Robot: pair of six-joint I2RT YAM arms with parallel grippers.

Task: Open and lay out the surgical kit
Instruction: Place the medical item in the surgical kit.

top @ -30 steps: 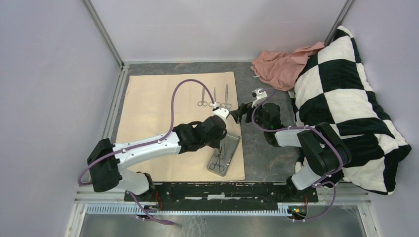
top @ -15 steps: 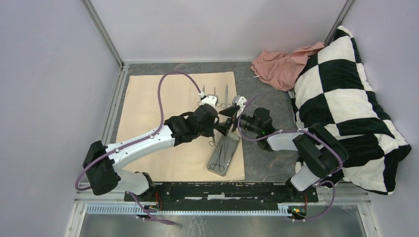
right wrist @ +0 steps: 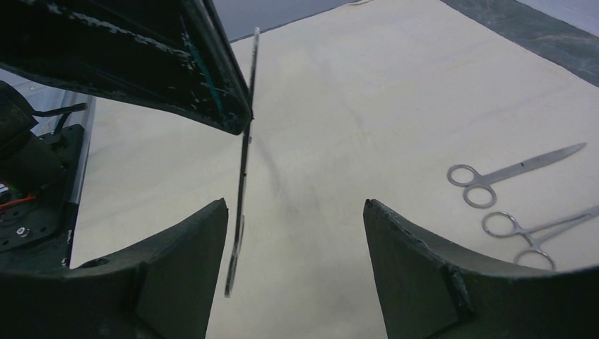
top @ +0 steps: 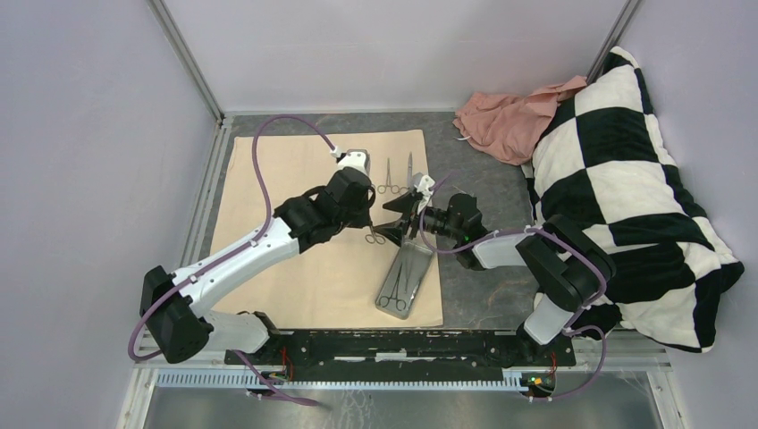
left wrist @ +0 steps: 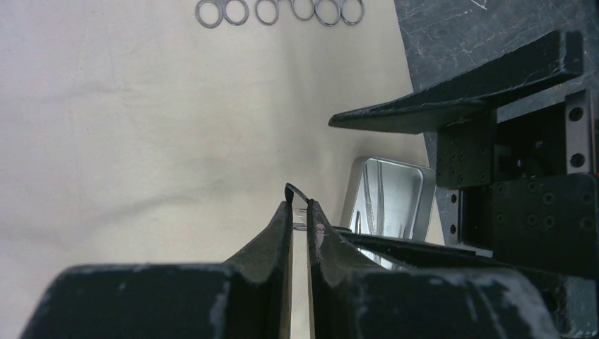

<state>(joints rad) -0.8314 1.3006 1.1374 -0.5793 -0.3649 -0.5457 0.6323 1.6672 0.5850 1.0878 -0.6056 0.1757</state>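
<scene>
While the left end effector (left wrist: 298, 212) pinches a vertically hanging instrument (right wrist: 244, 176), laid-out scissors (top: 409, 168) lie just up-frame; the right end effector (right wrist: 295, 208) gapes empty.

No text, label, brand mark, number or sign is legible in any of the three views.
</scene>
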